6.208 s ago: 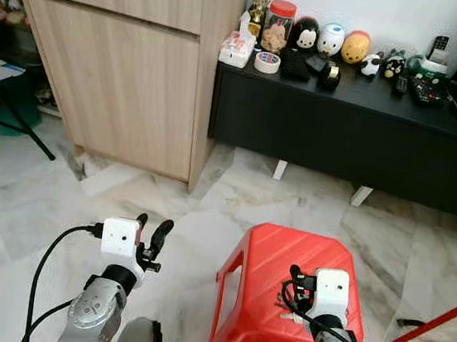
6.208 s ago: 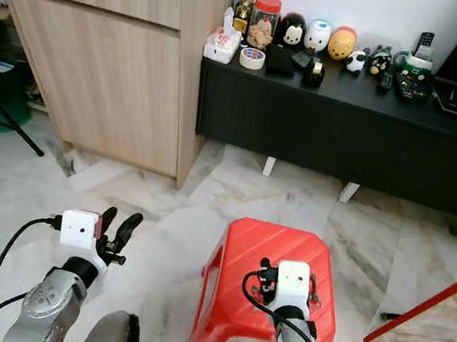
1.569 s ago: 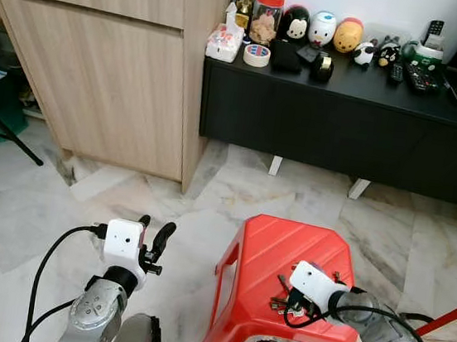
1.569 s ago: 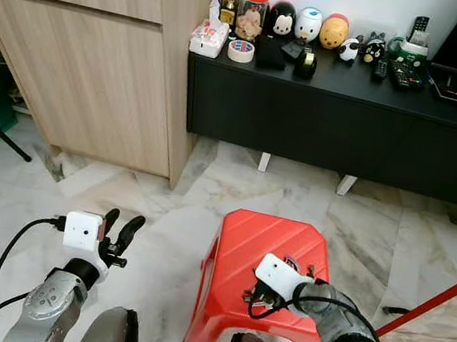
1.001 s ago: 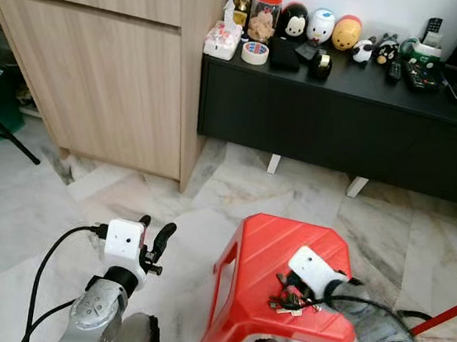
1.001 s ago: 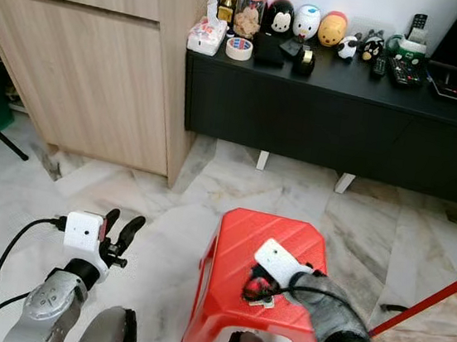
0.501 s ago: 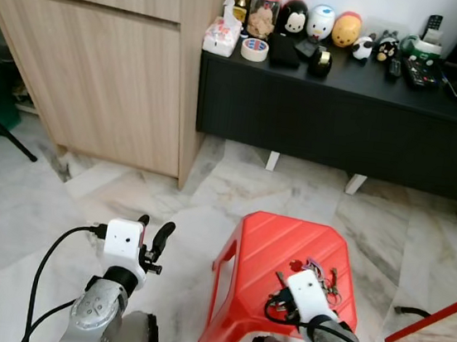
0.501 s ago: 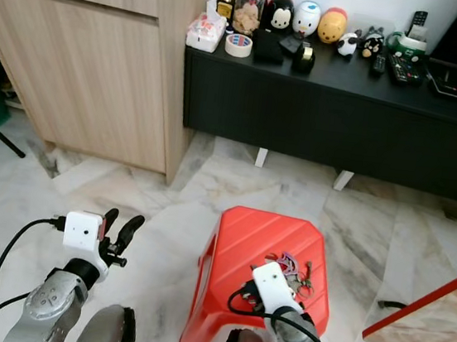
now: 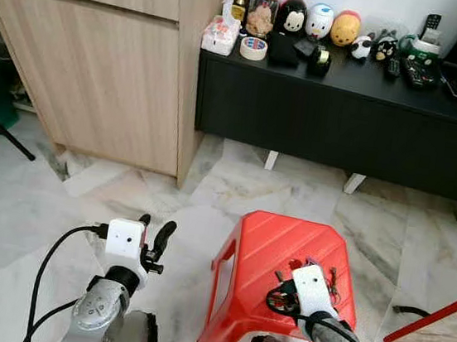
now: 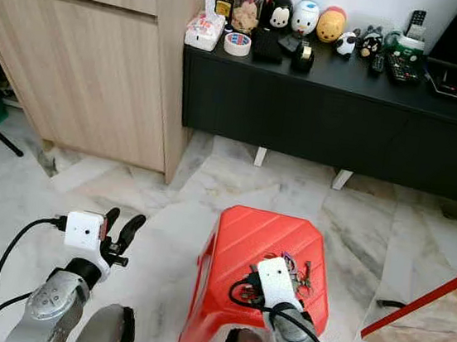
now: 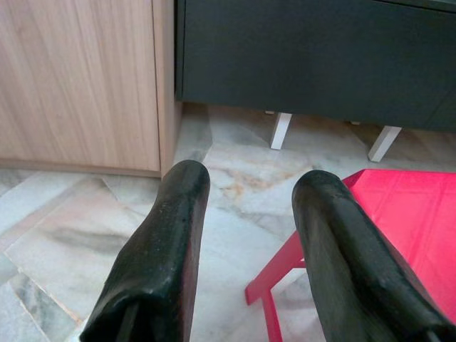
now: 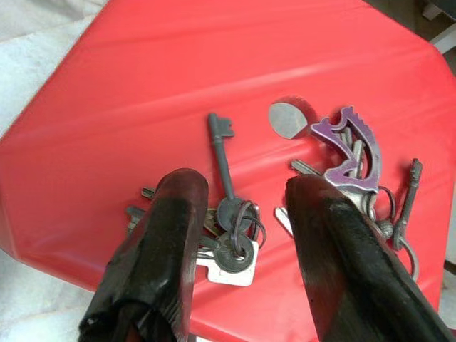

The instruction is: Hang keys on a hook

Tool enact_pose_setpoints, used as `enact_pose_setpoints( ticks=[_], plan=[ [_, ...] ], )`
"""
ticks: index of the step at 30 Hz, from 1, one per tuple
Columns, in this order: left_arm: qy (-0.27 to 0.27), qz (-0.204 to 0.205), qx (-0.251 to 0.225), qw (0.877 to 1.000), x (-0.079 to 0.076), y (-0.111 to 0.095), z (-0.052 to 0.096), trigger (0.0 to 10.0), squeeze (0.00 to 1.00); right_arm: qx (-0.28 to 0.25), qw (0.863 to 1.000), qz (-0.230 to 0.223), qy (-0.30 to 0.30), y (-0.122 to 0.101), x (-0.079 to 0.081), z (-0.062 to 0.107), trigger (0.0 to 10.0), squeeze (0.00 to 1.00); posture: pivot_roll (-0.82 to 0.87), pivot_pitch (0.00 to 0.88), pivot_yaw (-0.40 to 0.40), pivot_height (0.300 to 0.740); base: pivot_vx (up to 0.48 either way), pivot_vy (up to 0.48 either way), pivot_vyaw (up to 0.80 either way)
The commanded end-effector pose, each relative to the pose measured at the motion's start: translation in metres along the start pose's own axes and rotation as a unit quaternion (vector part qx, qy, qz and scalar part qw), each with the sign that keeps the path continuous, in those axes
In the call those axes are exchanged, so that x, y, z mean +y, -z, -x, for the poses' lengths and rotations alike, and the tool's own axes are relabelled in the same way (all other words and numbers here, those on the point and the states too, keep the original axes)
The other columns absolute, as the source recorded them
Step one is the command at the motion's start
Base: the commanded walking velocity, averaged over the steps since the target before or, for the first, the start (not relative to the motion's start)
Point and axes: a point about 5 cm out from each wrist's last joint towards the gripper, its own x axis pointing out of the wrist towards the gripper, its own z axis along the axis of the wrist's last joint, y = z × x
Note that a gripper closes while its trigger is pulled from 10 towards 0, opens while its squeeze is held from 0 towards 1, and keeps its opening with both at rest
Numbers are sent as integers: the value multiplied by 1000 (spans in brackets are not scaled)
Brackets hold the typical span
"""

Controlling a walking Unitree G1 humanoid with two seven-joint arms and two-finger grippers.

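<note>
Right end effector (image 12: 239, 235) swung back over keys (image 12: 231, 239) | fingers apart | red stool (image 9: 274, 243), marble floor (image 9: 32, 205)

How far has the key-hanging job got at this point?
Early stage. Done: the right gripper is positioned over the red stool, fingers open around the bunch of keys. In hand: nothing; the keys lie flat on the seat beside a purple keychain. Left: closing, lifting, finding a hook and hanging. The left gripper hangs idle, open.
</note>
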Motion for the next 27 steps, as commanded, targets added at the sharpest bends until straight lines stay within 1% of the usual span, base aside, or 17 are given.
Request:
enact_pose_setpoints(
  ticks=[1,7,15,17,22,23,24,25,26,27],
  plan=[
    [2,-10,2,1000,-1,1,1,10000,0,14,1000,1,9,6,-5,-1,10000,0,67,106,-108,614,0,0,0],
    [1,-10,1,1000,0,1,1,10000,0,31,999,7,19,12,-10,-3,10000,0,71,109,-106,614,0,0,0],
    [2,-10,1,1000,0,1,1,10000,0,41,999,8,8,17,-6,-6,10000,0,72,110,-106,614,0,0,0],
    [2,-11,1,1000,-1,0,0,10000,0,42,999,4,-6,17,-1,-8,10000,0,70,110,-104,614,0,0,0],
    [1,-10,0,1000,0,0,0,10000,0,41,999,4,-4,16,-1,-10,10000,0,75,110,-104,614,0,0,0],
    [1,-10,1,1000,0,0,0,10000,0,40,999,4,-4,15,-1,-10,9294,0,75,110,-104,614,0,0,0],
    [1,-10,1,1000,0,0,0,10000,0,40,999,4,-4,15,-1,-10,4314,0,75,110,-104,614,0,0,0],
    [1,-11,1,1000,0,0,0,10000,0,39,999,5,-2,15,-2,-11,4314,0,75,110,-104,614,0,0,0],
    [1,-11,1,1000,0,0,0,10000,0,39,999,7,-1,15,-4,-12,1451,0,75,110,-104,614,0,0,0],
    [1,-11,1,1000,0,1,0,10000,0,39,999,8,-1,15,-4,-12,2706,0,75,110,-104,614,0,0,0]
  ],
)
